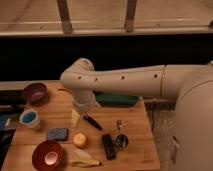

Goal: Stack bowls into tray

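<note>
The dark purple bowl (36, 92) sits at the table's back left. The red-orange bowl (48, 155) with a pale centre sits at the front left. The dark-green tray (119, 99) lies at the back right, mostly hidden behind my white arm. My gripper (76, 117) hangs below the wrist over the middle-left of the table, to the right of both bowls and left of the tray. It touches neither bowl, and I see nothing held in it.
A blue-and-white cup (30, 118) and a blue sponge block (57, 133) lie at the left. A yellow-orange fruit (80, 139), a pale yellow item (85, 161), a black remote-like bar (108, 146), a metal cup (120, 141) and a dark utensil (92, 121) lie mid-table.
</note>
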You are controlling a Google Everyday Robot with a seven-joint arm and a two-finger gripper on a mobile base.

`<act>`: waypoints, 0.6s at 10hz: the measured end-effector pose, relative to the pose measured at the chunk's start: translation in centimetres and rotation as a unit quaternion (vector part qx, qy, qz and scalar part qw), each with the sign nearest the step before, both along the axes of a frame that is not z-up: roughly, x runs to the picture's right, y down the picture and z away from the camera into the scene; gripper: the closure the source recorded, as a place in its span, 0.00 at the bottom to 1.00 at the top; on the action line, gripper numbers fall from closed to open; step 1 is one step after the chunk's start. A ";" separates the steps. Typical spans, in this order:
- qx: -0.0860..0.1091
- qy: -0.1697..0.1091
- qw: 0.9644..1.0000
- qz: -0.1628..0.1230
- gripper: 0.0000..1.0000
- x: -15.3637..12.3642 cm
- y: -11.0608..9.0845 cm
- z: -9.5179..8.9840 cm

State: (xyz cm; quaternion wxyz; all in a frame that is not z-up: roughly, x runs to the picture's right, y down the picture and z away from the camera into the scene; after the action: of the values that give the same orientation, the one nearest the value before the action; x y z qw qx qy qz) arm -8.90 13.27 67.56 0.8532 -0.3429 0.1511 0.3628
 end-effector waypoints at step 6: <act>-0.006 -0.100 0.993 -0.057 0.20 -8.0 1.4 -0.6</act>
State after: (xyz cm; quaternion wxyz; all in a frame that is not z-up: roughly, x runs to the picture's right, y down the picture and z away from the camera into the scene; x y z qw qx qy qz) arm -16.94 14.68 66.94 0.8814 -0.3734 0.0864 0.2762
